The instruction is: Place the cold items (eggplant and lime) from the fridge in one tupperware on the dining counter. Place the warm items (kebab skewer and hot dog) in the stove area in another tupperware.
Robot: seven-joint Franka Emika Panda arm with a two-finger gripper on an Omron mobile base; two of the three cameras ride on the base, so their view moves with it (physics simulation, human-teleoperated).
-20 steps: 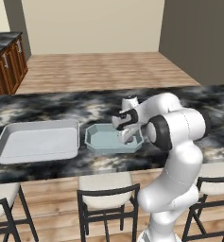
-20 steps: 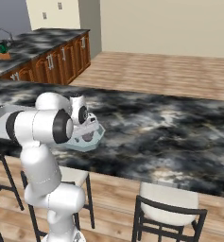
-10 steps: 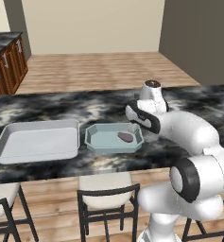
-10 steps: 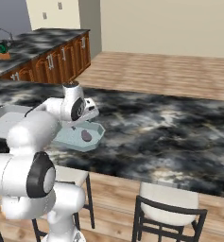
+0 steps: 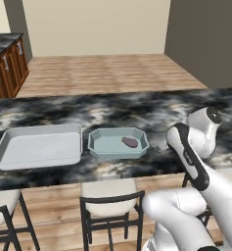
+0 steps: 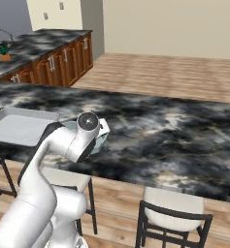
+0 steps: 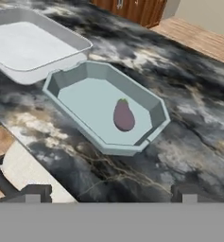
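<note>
— Where's your eggplant [image 7: 124, 115] now?

— Lying in the octagonal tupperware [image 7: 153, 110] on the dining counter [image 5: 137, 110], toward its right end. Nothing touches it. Your gripper [image 7: 111, 191] hangs clear of the near rim with its finger tips set wide apart, pinching nothing, so I'd judge the cold tub half filled (the lime isn't in it).

— And the big tray beside it?

— The rectangular tupperware [image 5: 39, 145] sits just left of the octagonal one, almost touching and bare — likely your container for the warm items.

— What about the surface and the room?

— Glossy black-and-white marble, flat, with room to spare. Stools [image 5: 109, 197] stand along the near edge, wood floor [image 5: 98, 73] lies beyond, and brown wood cabinets [image 6: 53, 63] run along the far left.
</note>
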